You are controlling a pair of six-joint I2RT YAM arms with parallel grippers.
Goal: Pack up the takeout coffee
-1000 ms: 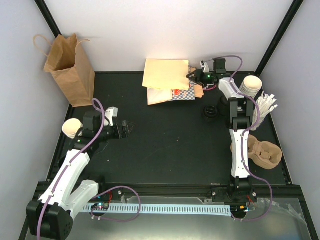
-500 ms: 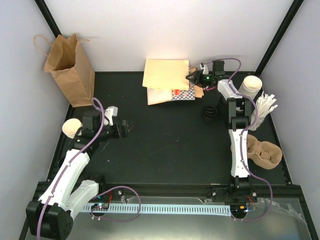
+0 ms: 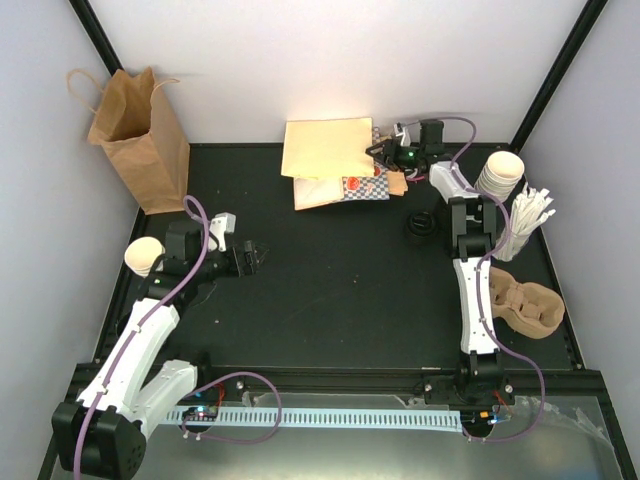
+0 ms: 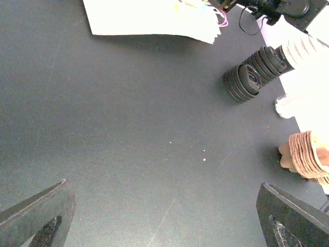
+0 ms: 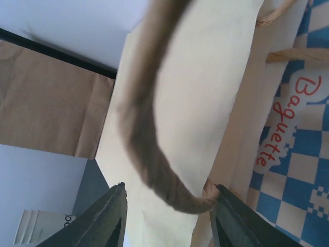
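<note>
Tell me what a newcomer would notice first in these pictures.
The tall brown paper bag standing open in the far left corner stands out most. Next, the right end effector reaches to the flat cream bag at the far edge, its twisted handle running between the fingers. A stack of white paper cups waits far right, while the left end effector hangs wide open over the black mat.

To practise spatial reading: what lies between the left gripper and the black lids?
Only bare table between the left gripper and black lids, shown in top and left-wrist views.
</note>
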